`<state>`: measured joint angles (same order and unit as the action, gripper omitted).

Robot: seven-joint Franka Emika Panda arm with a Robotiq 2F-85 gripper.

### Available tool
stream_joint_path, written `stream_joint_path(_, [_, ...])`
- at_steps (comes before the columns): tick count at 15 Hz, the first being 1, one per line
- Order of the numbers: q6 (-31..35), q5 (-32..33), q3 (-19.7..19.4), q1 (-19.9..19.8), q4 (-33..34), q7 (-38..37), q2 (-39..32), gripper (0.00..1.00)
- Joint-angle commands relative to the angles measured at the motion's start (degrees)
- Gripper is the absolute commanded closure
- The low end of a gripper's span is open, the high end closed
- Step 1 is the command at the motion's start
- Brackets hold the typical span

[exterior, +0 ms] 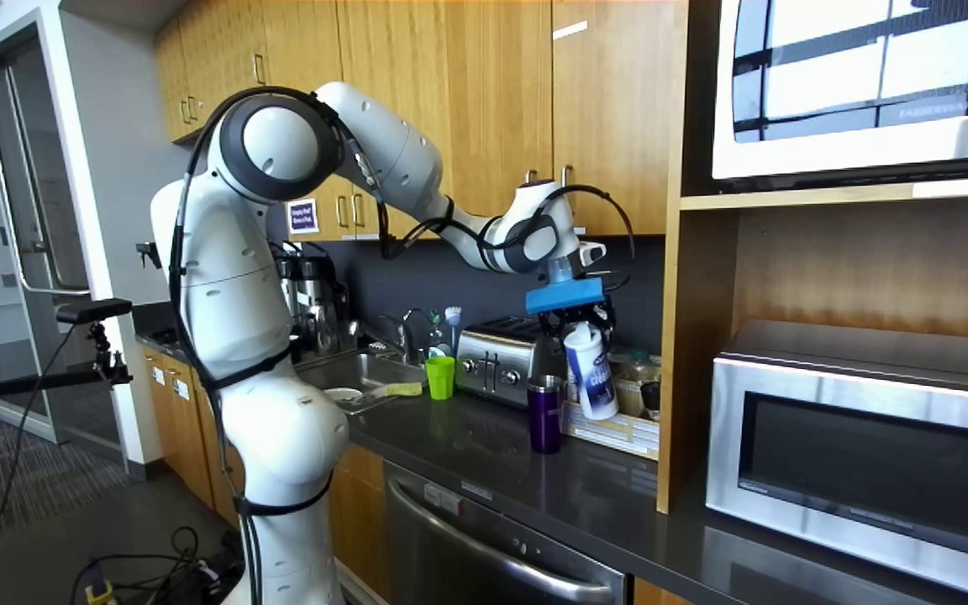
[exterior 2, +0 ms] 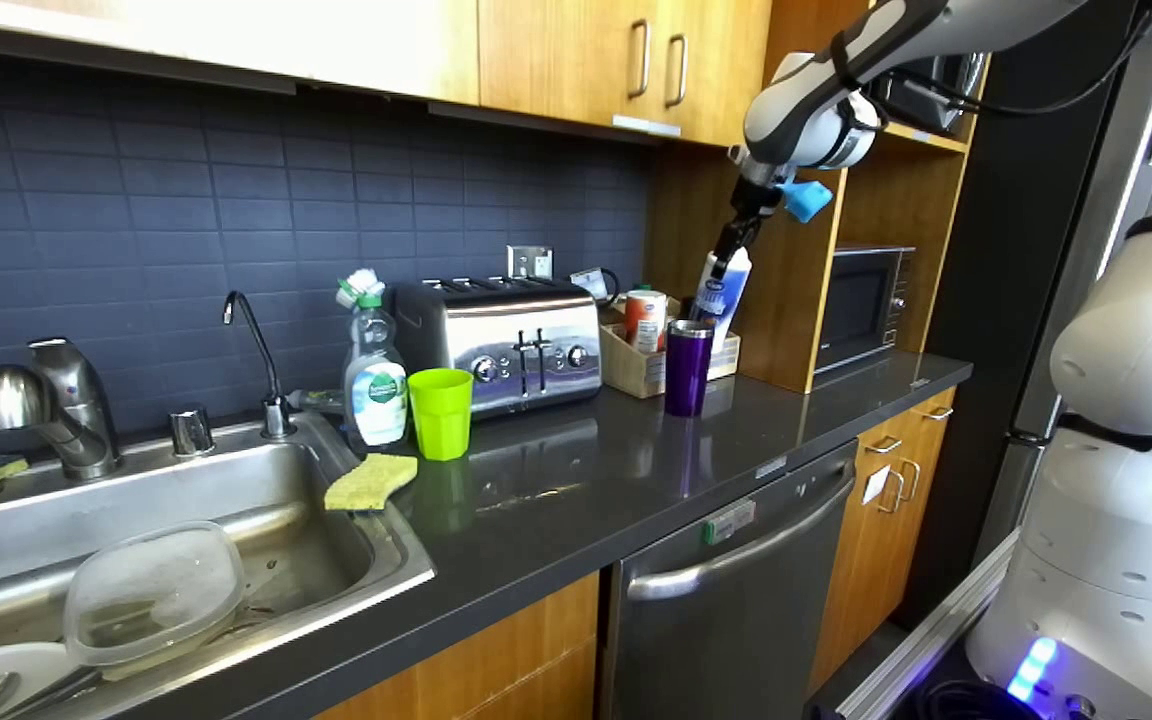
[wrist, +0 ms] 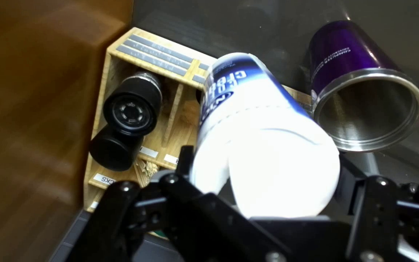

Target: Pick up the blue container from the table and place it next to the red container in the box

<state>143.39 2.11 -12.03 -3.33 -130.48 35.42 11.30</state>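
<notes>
My gripper point(exterior: 582, 326) is shut on the blue container point(exterior: 593, 378), a white-and-blue creamer bottle, gripping its white upper part. In the wrist view, the black fingers point(wrist: 267, 169) press both sides of the white cap, and the blue label point(wrist: 231, 78) points away. The bottle point(exterior 2: 722, 296) hangs tilted at the pale wooden box point(exterior 2: 636, 372); whether its base is above or in front of the box is unclear. The red container point(exterior 2: 645, 322), red with a white label, stands in the box near the toaster. It is hidden in the wrist view. The table point(exterior 2: 546, 510) is dark grey.
A purple tumbler point(exterior 2: 688, 372) stands right in front of the box, close to the bottle. A steel toaster point(exterior 2: 516, 350) is beside the box, a wooden side panel point(exterior: 670, 336) on its other side. Black-capped jars point(wrist: 131, 109) sit in the box. A green cup point(exterior 2: 441, 415) stands near the sink.
</notes>
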Motion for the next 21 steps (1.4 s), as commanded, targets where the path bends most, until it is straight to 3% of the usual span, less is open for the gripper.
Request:
stream_joint_path(1, [1.54, -1.35, 0.56, 0.15, 2.66, 0.07, -1.62, 0.39])
stream_joint_path(21, [5.15, -0.65, 2.40, -1.06, 9.75, -0.73, -9.21, 0.39])
